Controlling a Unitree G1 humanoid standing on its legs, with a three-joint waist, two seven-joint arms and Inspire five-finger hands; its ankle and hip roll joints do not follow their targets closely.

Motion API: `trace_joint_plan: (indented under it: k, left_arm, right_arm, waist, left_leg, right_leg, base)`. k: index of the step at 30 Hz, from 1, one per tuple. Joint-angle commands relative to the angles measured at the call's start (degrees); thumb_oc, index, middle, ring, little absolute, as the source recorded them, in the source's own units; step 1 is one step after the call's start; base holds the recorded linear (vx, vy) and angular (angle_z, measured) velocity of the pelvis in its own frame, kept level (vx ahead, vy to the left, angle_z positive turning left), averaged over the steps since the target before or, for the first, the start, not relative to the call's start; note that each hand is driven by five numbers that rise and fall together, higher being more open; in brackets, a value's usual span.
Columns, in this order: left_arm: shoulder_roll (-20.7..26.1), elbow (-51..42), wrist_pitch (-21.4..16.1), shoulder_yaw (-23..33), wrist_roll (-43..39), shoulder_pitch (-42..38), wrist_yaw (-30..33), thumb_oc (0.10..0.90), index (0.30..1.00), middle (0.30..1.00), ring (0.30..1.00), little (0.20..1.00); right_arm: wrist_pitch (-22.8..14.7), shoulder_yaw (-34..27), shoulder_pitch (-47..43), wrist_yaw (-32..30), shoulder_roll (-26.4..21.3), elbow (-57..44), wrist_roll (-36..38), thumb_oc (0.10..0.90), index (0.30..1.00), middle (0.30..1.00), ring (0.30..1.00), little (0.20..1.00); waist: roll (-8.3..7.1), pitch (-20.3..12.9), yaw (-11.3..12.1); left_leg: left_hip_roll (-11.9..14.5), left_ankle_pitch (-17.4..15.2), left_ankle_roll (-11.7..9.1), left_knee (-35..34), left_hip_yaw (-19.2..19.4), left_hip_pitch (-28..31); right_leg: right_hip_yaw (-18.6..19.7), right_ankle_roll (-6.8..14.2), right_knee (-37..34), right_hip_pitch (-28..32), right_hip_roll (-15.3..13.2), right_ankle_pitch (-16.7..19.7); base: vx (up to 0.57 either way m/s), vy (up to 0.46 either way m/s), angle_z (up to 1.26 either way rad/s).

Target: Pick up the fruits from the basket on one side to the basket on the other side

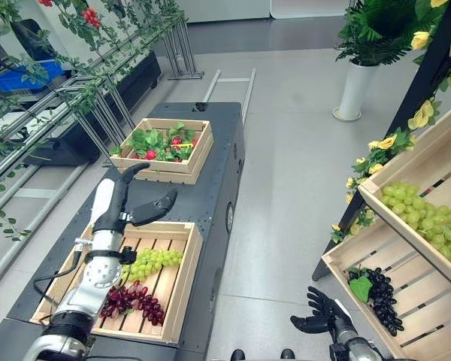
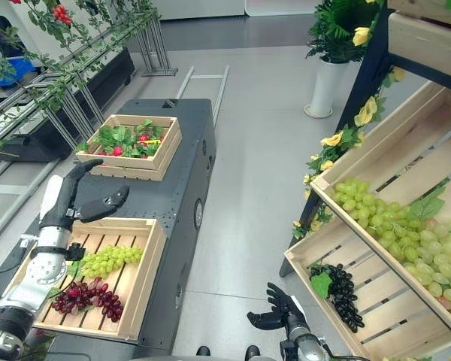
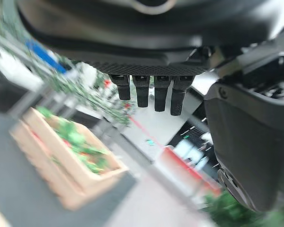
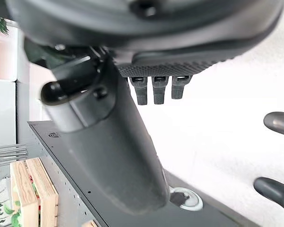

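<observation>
We hold our left hand with straight, empty fingers above the far edge of the near crate, where green grapes and red grapes lie. Our right hand hangs relaxed, empty. Next, we judge, comes lowering onto a bunch.

Overall light: I'm seeing bright, even, diffuse illumination in both eye views — no hard shadows.
Floor: it's giving off a soft sheen, with light pooling toward the far end.
Black cart: its top is reading dark and matte, with no glare.
Left wrist view: the far crate and background are smearing into blur.
Right wrist view: the floor is washing out to near-white — overexposed.
</observation>
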Motion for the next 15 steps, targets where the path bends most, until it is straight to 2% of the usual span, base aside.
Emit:
trace_joint_plan:
  k: [1,2,5,7,11,15]
  left_arm:
    - [7.12,1.30,2.12,1.68,4.42,-9.88,5.17,0.800,0.900,0.900,0.900,0.900]
    - [7.89,2.10,3.75,0.66,6.01,-10.63,5.19,0.800,0.900,0.900,0.900,0.900]
    - [8.94,4.32,4.48,-2.18,8.55,-12.85,6.83,0.800,0.900,0.900,0.900,0.900]
    - [9.74,6.13,6.29,-4.49,9.30,-14.85,6.12,0.800,0.900,0.900,0.900,0.900]
    - [10.65,9.05,7.03,-7.58,13.92,-19.14,7.09,0.800,0.900,0.900,0.900,0.900]
    - [11.68,11.50,10.77,-11.83,15.86,-23.54,7.77,0.800,0.900,0.900,0.900,0.900]
  right_arm:
    - [-5.51,1.73,-3.48,4.25,-2.37,-4.02,2.55,0.800,0.900,0.900,0.900,0.900]
    - [-6.05,1.75,-4.08,5.02,-3.34,-3.69,3.30,0.800,0.900,0.900,0.900,0.900]
    - [-6.59,1.88,-5.53,5.49,-4.77,-3.67,5.24,0.800,0.900,0.900,0.900,0.900]
    - [-7.45,2.19,-7.55,6.96,-5.86,-3.38,8.74,0.800,0.900,0.900,0.900,0.900]
    - [-8.29,2.90,-10.39,8.16,-6.50,-4.19,11.11,0.800,0.900,0.900,0.900,0.900]
    - [-8.33,5.63,-14.10,9.38,-7.26,-7.28,13.76,0.800,0.900,0.900,0.900,0.900]
  waist:
    - [-1.02,0.57,-1.15]
    - [-0.66,1.39,-1.36]
    - [-0.23,3.33,-1.75]
    - [-0.05,5.91,-1.85]
    - [-0.51,10.06,-1.92]
    - [-1.54,14.74,-2.16]
  left_leg:
    - [-4.34,-3.36,0.48,1.18,4.43,-0.97]
    - [-4.43,-3.45,0.26,2.45,4.77,-2.07]
    - [-4.56,-3.90,-0.01,5.83,5.44,-4.50]
    - [-4.88,-4.61,0.07,9.94,4.94,-7.29]
    - [-5.04,-6.21,0.20,16.91,6.44,-12.78]
    - [-4.85,-7.79,0.19,25.27,8.50,-20.65]
  right_leg:
    - [2.25,-0.27,4.49,0.03,-0.70,-5.38]
    - [1.91,-0.53,5.73,-1.03,-0.85,-5.71]
    - [1.18,-1.07,9.04,-3.37,-1.41,-6.55]
    - [1.26,-1.50,13.04,-6.21,-2.10,-7.57]
    - [1.55,-1.88,19.72,-11.74,-2.83,-9.26]
    - [2.52,-2.50,27.22,-19.28,-3.10,-10.38]
  base:
    - [-0.08,0.101,0.04]
    - [-0.07,0.072,0.06]
    - [-0.10,0.117,0.17]
    - [-0.08,0.144,0.21]
    - [-0.11,0.105,0.03]
    - [-0.14,0.106,0.11]
